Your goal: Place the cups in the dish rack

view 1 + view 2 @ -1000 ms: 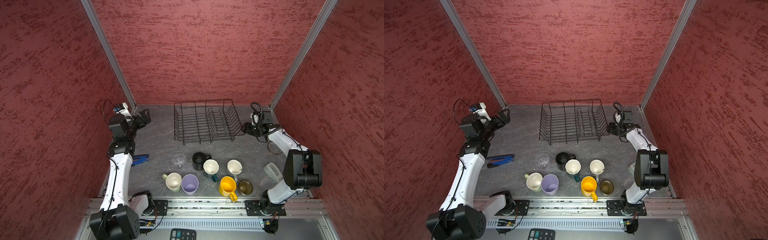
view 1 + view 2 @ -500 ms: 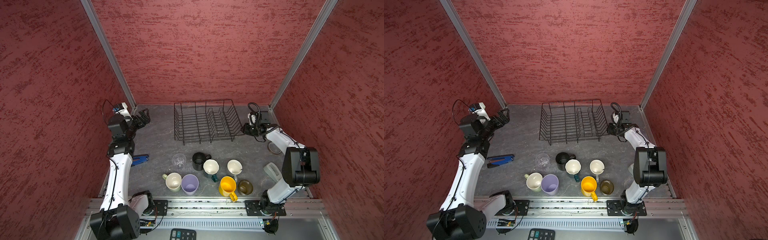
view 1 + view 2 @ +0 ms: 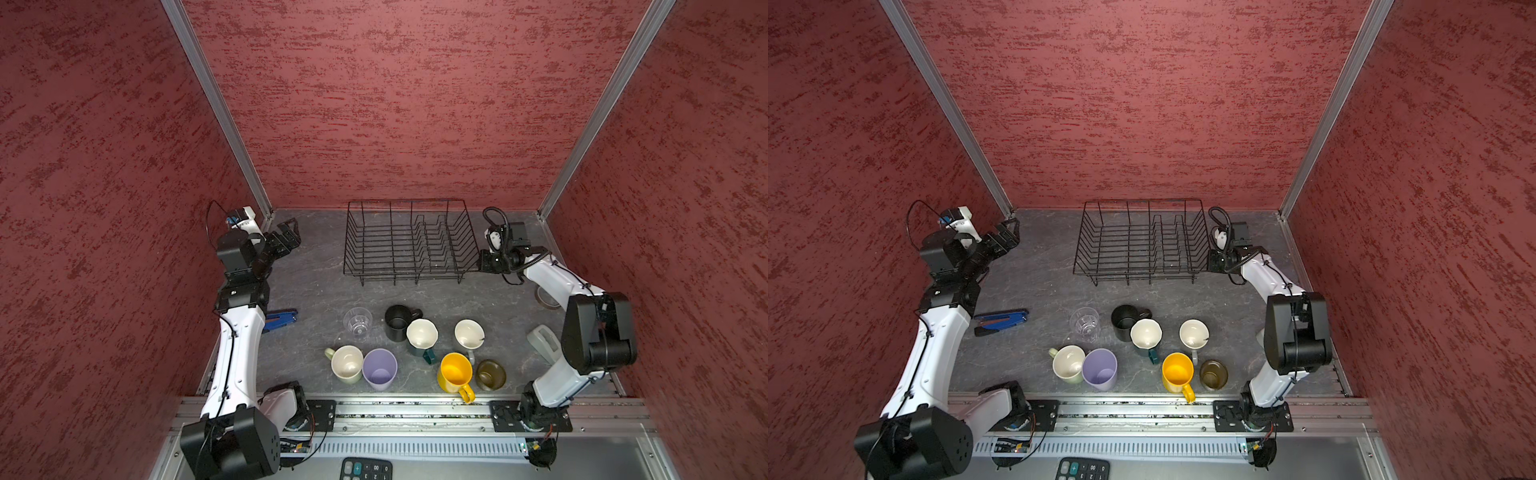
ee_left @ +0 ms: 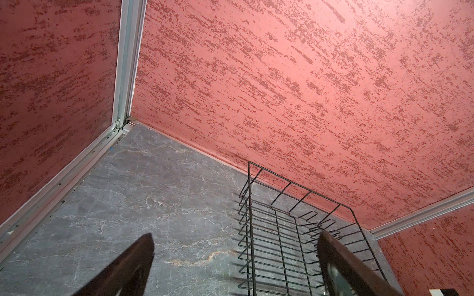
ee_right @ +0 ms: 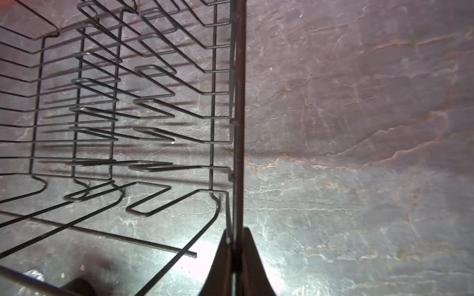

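The black wire dish rack [image 3: 409, 274] [image 3: 1142, 274] stands at the back middle with nothing in it. My right gripper [image 3: 484, 259] [image 3: 1212, 262] [image 5: 234, 232] is shut on the top rim wire [image 5: 239, 102] of its right side. Several cups stand in front: clear glass [image 3: 357, 322], black mug [image 3: 397, 322], teal mug [image 3: 422, 334], grey mug [image 3: 468, 334], pale-green mug [image 3: 347, 363], lilac tumbler [image 3: 379, 368], yellow mug [image 3: 456, 370], brown mug [image 3: 490, 374]. My left gripper [image 3: 291, 232] [image 3: 1011, 230] [image 4: 236, 234] hangs open and holds nothing near the back left corner, left of the rack [image 4: 282, 217].
A blue hand tool [image 3: 280, 320] lies by the left arm. A grey tape dispenser [image 3: 542, 343] and a tape roll [image 3: 546, 297] sit beside the right arm. A calculator [image 3: 365, 469] lies below the front rail. Red walls close in three sides.
My right gripper has moved left onto the rack's right rim and closed on the wire. The left arm and the cups have not moved.
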`<action>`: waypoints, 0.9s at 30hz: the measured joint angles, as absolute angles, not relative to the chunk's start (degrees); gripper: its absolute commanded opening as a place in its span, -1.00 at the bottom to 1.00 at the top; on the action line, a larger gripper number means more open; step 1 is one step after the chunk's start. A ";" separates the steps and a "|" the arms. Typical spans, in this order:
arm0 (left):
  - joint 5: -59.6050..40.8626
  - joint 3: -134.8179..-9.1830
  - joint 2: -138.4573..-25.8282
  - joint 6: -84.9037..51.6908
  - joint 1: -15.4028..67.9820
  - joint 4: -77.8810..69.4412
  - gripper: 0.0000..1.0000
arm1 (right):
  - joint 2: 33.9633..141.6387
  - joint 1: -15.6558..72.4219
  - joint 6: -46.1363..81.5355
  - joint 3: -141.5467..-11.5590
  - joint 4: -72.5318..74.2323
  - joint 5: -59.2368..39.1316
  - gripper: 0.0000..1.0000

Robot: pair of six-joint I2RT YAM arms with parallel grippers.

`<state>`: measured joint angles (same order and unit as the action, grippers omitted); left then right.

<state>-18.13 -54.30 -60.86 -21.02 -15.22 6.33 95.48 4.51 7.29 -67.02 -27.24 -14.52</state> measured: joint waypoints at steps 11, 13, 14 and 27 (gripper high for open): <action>-18.22 -54.30 -60.88 -21.23 -15.46 6.28 0.99 | 90.59 5.69 6.28 -62.78 -29.12 -10.92 -0.99; -18.37 -54.30 -60.88 -21.28 -15.49 6.20 0.99 | 89.21 5.82 6.09 -61.69 -29.71 -10.57 -0.95; -18.41 -54.30 -60.88 -21.37 -15.49 6.13 0.99 | 88.79 5.89 6.00 -61.34 -29.98 -10.41 -0.90; -19.16 -54.30 -60.93 -22.13 -15.59 5.98 0.99 | 86.32 6.44 6.83 -63.29 -35.46 -10.00 0.11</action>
